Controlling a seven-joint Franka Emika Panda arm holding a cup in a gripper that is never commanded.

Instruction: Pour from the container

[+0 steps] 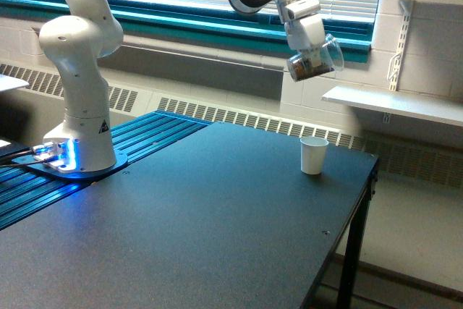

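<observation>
Container [315, 58] is the job here, but biggest first. Table [217, 236]: dark top filling the lower frame, bare except for one cup. Robot arm [79, 70]: white, base at mid left w/ blue light at its foot, upper links running along the top edge to the upper right of centre. Wall shelf [394, 105] at right, window blinds across the top.

Gripper [309, 50] at upper right of centre, tilted well over toward sideways, clamped on the container; fingers mostly hidden behind the clear wall, so grip is judged from the cup hanging there w/ nothing else under it. Container sits right at the gripper tip, below the wrist, tilted, mouth toward the frame's right. Brown granular bits visible thru the wall, lying toward the lower left side. Nothing seen spilling.

White paper cup [313, 155]: smallest item, upright on the table at right of centre near the far edge, well below the container and approx under it.

Step, as I read it: approach/positioning, pour not yet begun. Next move likely needs the container brought lower, mouth lined up over the paper cup, then tipped further, slowly, since loose bits can go all at once and the target is narrow.
</observation>
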